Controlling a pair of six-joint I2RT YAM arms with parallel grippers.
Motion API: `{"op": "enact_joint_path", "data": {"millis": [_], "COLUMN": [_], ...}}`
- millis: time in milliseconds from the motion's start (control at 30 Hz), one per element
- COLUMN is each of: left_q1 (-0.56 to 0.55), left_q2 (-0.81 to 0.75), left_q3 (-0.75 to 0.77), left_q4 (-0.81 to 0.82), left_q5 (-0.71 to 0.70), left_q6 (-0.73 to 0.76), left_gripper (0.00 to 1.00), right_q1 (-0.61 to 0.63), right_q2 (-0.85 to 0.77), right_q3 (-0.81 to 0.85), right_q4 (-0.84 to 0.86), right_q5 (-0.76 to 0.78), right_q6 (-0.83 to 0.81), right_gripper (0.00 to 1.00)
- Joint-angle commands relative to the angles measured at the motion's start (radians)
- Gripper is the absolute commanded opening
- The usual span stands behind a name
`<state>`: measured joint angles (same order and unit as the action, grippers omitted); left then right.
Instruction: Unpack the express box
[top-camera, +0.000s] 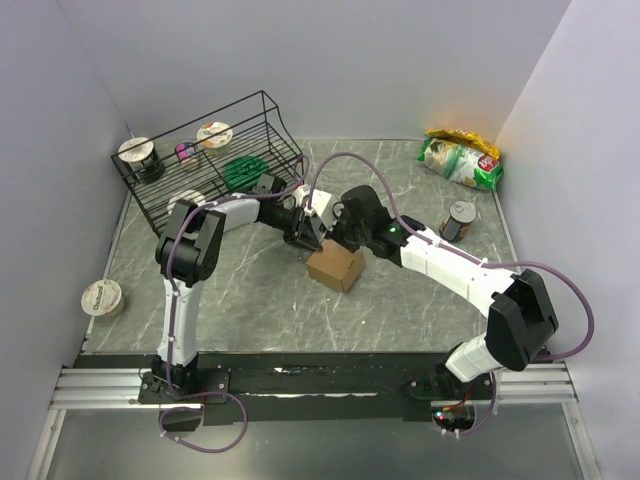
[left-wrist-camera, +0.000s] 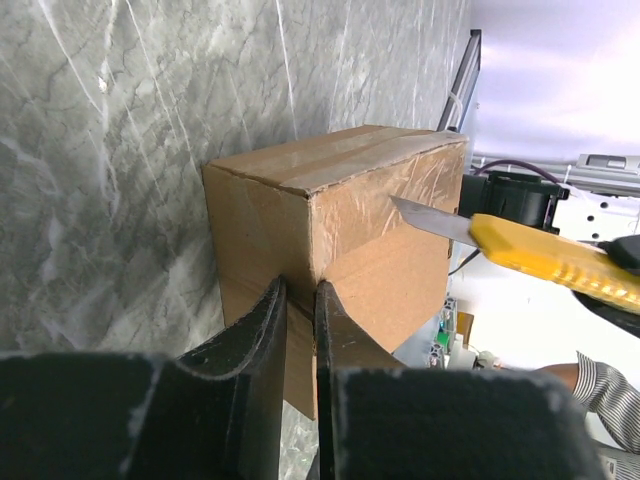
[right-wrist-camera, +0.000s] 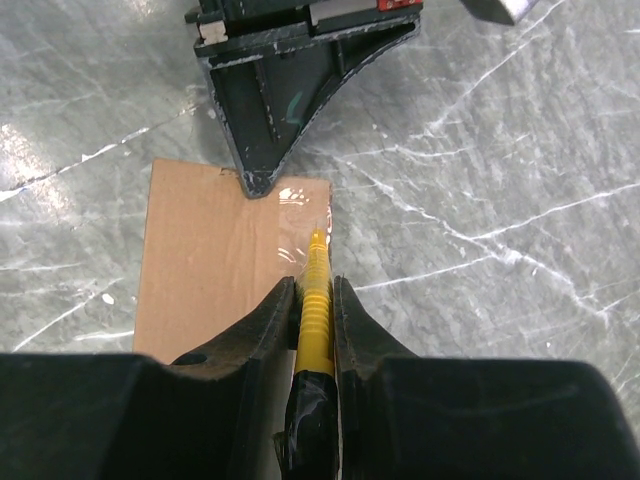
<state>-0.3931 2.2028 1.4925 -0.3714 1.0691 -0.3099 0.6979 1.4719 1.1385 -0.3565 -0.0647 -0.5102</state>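
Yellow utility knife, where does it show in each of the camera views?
Top external: cannot be made out; look beside the small brown cardboard box.
Left wrist: yellow utility knife at right, blade tip on the box's taped face.
Right wrist: bottom centre, clamped in the right gripper.
Shared landmark: that box, in all three views.

The left arm (top-camera: 190, 245) was reached forward and bent inward toward the middle of the table, and the right arm (top-camera: 450, 265) was stretched diagonally leftward to meet it. The left gripper (left-wrist-camera: 298, 292) was pointed mostly sideways at the express box (right-wrist-camera: 215, 260), its fingers drawn close with only a slim gap; whether the carton was pinched could not be told. The right gripper (right-wrist-camera: 315, 285) was clamped on a yellow utility knife (right-wrist-camera: 315, 315), whose blade was laid against the box's taped top.
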Motion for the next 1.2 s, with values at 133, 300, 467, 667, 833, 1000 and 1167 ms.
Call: {"op": "enact_joint_path", "data": {"millis": [133, 300, 467, 667, 833, 1000, 1167], "left_q1": [-0.024, -0.015, -0.032, -0.049, -0.07, -0.076, -0.078], "left_q2": [-0.06, -0.167, -0.14, -0.046, -0.008, -0.003, -0.008], "left_q3": [-0.012, -0.054, -0.022, 0.025, 0.038, 0.032, 0.026], "left_q4": [-0.038, 0.003, -0.017, -0.044, -0.052, -0.047, -0.044], "left_q5": [-0.152, -0.199, -0.187, -0.17, -0.196, -0.202, -0.21], "left_q6": [0.054, 0.058, 0.058, 0.048, 0.055, 0.052, 0.049], "left_gripper": [0.44, 0.63, 0.68, 0.68, 0.64, 0.63, 0.62], "right_q1": [-0.001, -0.026, -0.038, -0.041, -0.04, -0.041, -0.037], "right_q2": [0.002, -0.031, -0.05, -0.038, -0.032, -0.025, -0.013], "right_q3": [0.012, 0.02, 0.009, -0.008, -0.013, -0.026, -0.023], "right_q4": [0.027, -0.002, -0.013, 0.025, 0.053, 0.083, 0.088], "right_q5": [0.023, 0.026, 0.028, 0.01, -0.014, -0.018, -0.021], "right_q6": [-0.001, 0.002, 0.015, 0.038, 0.029, 0.022, 0.029], "right_gripper": [0.0, 0.0, 0.0, 0.0, 0.0, 0.0, 0.0]}}
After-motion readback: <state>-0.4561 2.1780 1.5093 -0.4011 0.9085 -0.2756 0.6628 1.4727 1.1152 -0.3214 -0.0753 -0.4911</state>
